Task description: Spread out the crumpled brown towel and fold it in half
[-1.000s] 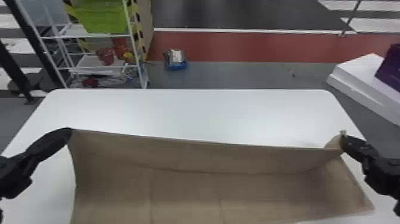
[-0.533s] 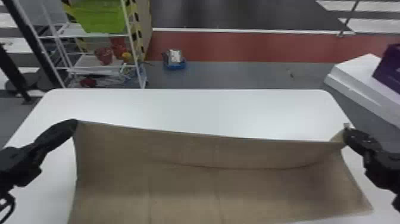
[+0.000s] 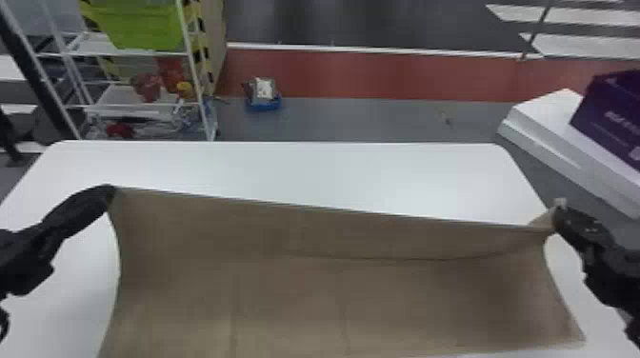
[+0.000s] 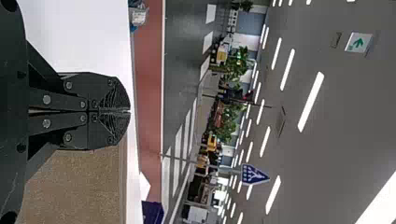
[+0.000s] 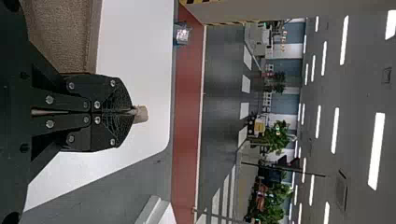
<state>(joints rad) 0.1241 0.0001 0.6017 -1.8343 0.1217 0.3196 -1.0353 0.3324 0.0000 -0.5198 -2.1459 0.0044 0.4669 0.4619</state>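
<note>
The brown towel [image 3: 295, 285] hangs between both grippers, its far edge lifted off the table and its lower part running toward the near side. My left gripper [image 3: 110, 189] is shut on its far left corner; in the left wrist view the left gripper [image 4: 130, 111] has its fingers together, with the towel [image 4: 74, 186] beside them. At the far right corner my right gripper [image 3: 557, 221] is shut on the cloth. A small tuft of towel [image 5: 141, 114] pokes out past the tips of the right gripper [image 5: 133, 112] in the right wrist view.
Beneath the towel lies the white table [image 3: 305, 171]. Beyond it, a wire shelf [image 3: 138, 54] with a green bin stands at the back left, a small blue tray [image 3: 263, 102] sits on the floor, and a purple box [image 3: 612, 114] rests on white boxes at the right.
Both grippers have risen a little in the head view, and the towel's far edge has come up with them.
</note>
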